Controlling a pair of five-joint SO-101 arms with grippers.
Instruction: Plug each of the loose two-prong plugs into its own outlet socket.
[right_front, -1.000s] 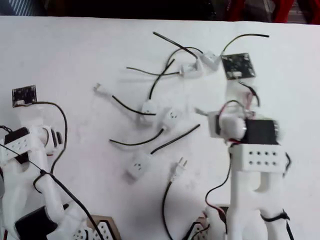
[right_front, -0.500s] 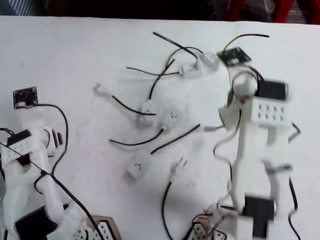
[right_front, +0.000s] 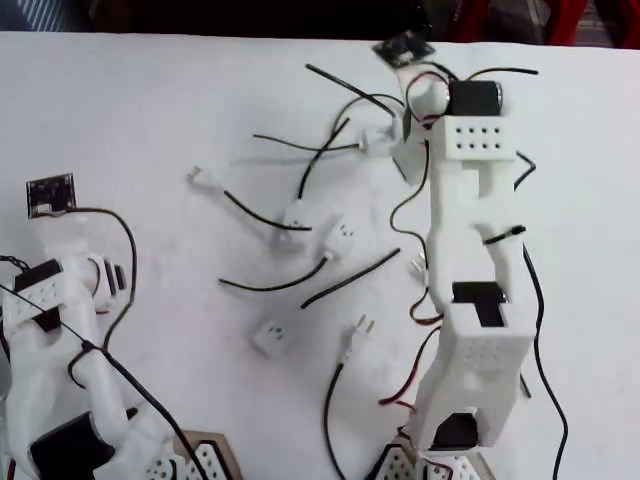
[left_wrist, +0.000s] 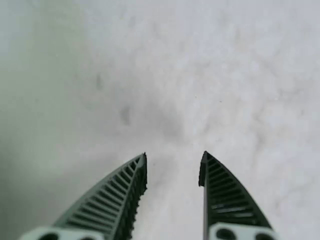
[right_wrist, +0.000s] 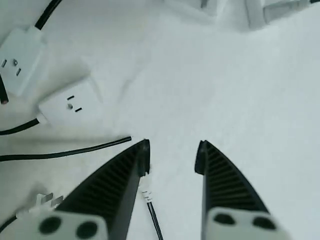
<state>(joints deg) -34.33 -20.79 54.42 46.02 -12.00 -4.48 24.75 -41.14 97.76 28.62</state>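
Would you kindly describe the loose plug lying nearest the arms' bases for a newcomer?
Find the white arm stretched across the table. Beside its base half lies a white two-prong plug, prongs toward the far edge. Its black cord runs toward the near edge.

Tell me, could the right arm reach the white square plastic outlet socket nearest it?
Probably yes. The right arm's end effector is open near the white square plastic outlet socket, with bare white table between; only a thin black cord lies alongside, not over it.
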